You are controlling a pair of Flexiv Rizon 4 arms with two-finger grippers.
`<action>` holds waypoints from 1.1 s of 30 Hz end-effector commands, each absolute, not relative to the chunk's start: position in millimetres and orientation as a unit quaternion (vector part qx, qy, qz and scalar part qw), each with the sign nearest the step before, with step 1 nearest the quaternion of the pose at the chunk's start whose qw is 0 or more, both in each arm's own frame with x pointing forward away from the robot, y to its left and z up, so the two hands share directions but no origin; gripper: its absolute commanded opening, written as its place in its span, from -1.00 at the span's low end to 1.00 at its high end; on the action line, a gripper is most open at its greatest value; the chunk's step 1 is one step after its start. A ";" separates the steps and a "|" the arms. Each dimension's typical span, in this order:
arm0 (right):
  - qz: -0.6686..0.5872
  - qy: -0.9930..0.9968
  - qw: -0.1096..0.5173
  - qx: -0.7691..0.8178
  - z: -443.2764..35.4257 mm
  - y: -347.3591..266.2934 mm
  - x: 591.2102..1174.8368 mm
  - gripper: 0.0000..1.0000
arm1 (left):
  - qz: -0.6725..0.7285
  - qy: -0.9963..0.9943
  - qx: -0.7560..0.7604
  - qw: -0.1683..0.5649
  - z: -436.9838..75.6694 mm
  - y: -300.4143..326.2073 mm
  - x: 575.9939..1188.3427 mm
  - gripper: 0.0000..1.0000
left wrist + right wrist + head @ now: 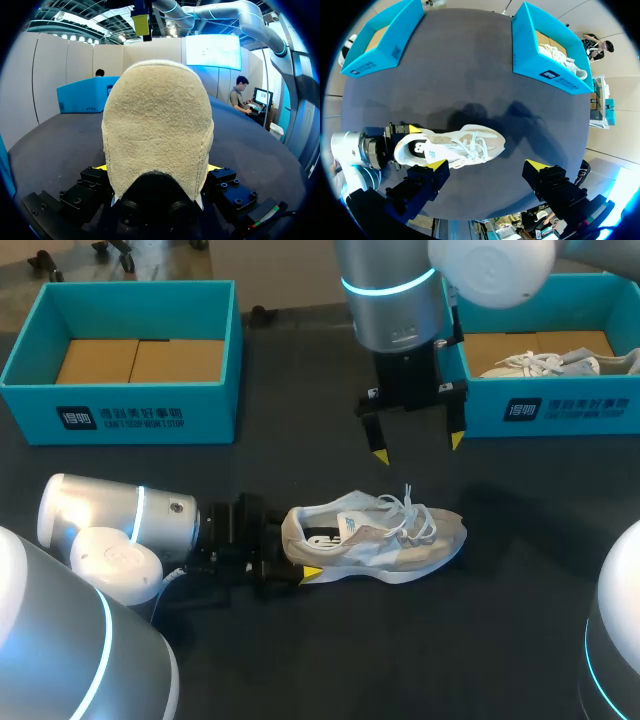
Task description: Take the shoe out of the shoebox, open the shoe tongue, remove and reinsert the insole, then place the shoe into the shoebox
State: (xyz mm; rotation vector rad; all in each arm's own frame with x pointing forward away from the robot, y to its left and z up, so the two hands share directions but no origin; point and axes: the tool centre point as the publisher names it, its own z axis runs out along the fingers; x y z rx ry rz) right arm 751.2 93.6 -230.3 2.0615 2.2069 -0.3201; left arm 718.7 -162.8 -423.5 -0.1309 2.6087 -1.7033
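Note:
A beige and white sneaker (pixel 385 535) stands upright on the dark table (pixel 300 660), toe toward the right, laces loose. My left gripper (pixel 296 545) lies low at its heel, one finger on each side, shut on the heel. In the left wrist view the beige heel (pixel 156 125) fills the space between the fingers, with yellow showing at both sides. My right gripper (pixel 419 448) hangs open above and behind the sneaker, nothing between its yellow tips. From the right wrist view the sneaker (pixel 465 145) sits ahead of that gripper (pixel 486 165).
A blue shoebox (pixel 120 415) with a bare cardboard floor stands at the back left. A second blue shoebox (pixel 560 410) at the back right holds another pale shoe (pixel 545 364). My right arm's wrist stands between the two boxes.

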 end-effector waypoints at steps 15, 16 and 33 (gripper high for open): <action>-0.048 0.717 0.052 0.694 -259.4 121.8 731.0 1.00 | -0.544 0.838 -0.042 0.011 -422.9 -163.6 719.5 -1.00; -0.037 0.713 0.053 0.698 -262.7 123.6 728.7 1.00 | -0.544 0.838 -0.042 0.011 -422.9 -163.6 719.5 -1.00; -0.026 0.722 0.082 0.686 -294.8 167.6 716.5 1.00 | -0.544 0.838 -0.042 0.011 -422.9 -163.6 719.5 -1.00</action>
